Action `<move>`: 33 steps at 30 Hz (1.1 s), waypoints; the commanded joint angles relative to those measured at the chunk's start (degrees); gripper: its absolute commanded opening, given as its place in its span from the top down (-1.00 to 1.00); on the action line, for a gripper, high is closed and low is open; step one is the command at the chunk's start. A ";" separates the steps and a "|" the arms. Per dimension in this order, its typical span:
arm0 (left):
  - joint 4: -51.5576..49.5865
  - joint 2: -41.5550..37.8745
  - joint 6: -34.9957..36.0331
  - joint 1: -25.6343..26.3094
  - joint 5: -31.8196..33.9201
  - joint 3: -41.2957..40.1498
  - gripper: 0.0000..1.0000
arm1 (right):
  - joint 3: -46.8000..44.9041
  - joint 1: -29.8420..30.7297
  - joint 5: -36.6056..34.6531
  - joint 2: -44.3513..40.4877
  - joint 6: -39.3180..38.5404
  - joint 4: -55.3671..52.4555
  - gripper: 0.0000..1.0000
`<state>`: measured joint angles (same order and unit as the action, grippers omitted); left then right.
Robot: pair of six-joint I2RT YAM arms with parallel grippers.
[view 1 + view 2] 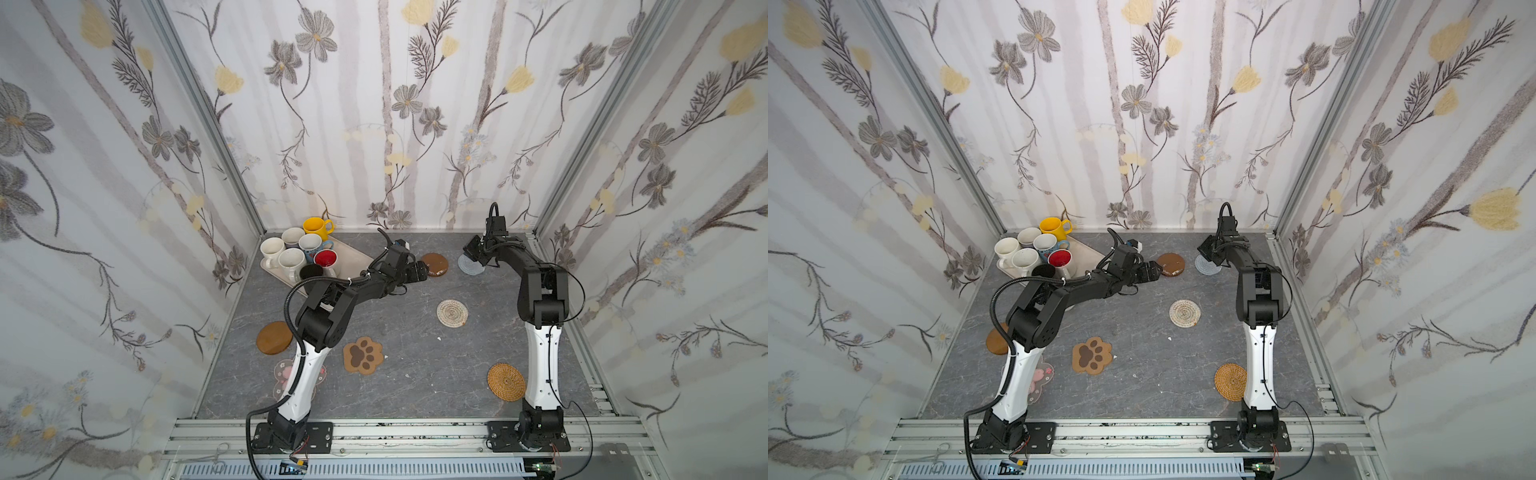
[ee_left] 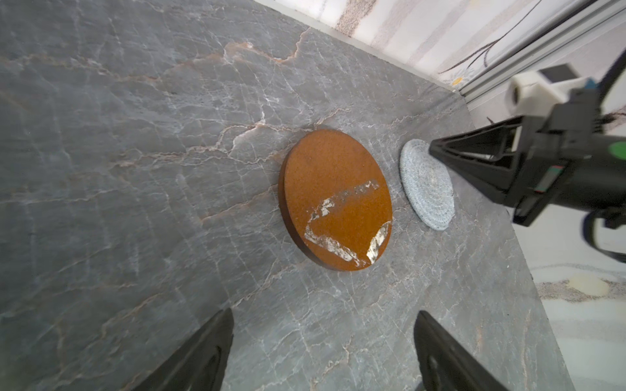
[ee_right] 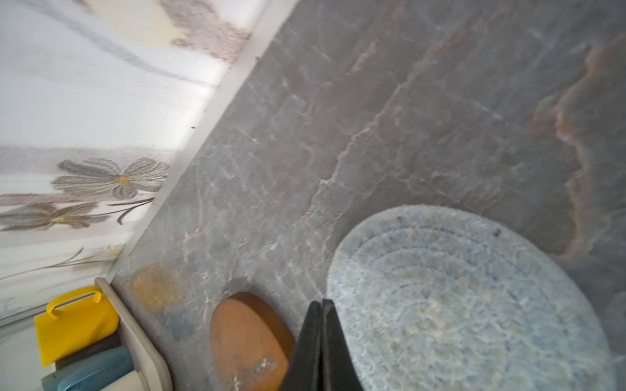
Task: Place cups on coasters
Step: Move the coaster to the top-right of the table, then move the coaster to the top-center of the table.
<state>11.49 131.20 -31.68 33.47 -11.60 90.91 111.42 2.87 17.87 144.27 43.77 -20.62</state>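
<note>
1. As I read it, no cup is on a coaster yet. All seven cups (image 1: 292, 258) stand packed on the beige tray (image 1: 353, 257), upper left of the counter (image 1: 415, 374) in both top views.
2. The left jaws hang released with nothing between them, just short of the far brown disc (image 2: 335, 199), mid-frame in the left wrist view.
3. The right jaws are clenched and empty, with their tips at the edge of the grey woven coaster (image 3: 467, 298). I cannot tell whether they touch it.
4. I would swing the left arm back to the tray and take an outer cup first, the red-lined one (image 1: 325, 258) or the black one (image 1: 311, 272). The cups crowd one another, so I would grip one wall at the rim, lift straight up clear of its neighbours, then set it centred on the brown disc.
5. I would keep the right arm clear of that path.
6. The cups are glossy, upright and handled, and the yellow one (image 1: 316, 227) stands farthest back. The brown disc is flat and thick-edged, with pale scuffs on its face.
</note>
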 commanded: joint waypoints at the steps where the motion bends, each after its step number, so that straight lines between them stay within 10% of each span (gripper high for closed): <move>1: -0.05 1.46 1.23 -0.08 -0.44 1.92 -0.68 | -1.90 0.20 1.88 -5.00 -4.23 6.84 0.72; 8: -0.15 5.31 0.27 0.35 -0.71 5.67 -0.51 | -9.81 0.20 4.09 -14.31 -7.99 11.27 0.35; 33: -0.38 18.76 -3.91 4.27 0.74 21.85 -0.30 | -35.47 0.03 6.07 -38.31 -13.20 22.52 0.23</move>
<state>15.00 148.90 -34.17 37.76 -10.81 112.20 76.75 2.96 24.99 107.68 31.86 0.43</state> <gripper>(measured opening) 0.647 0.388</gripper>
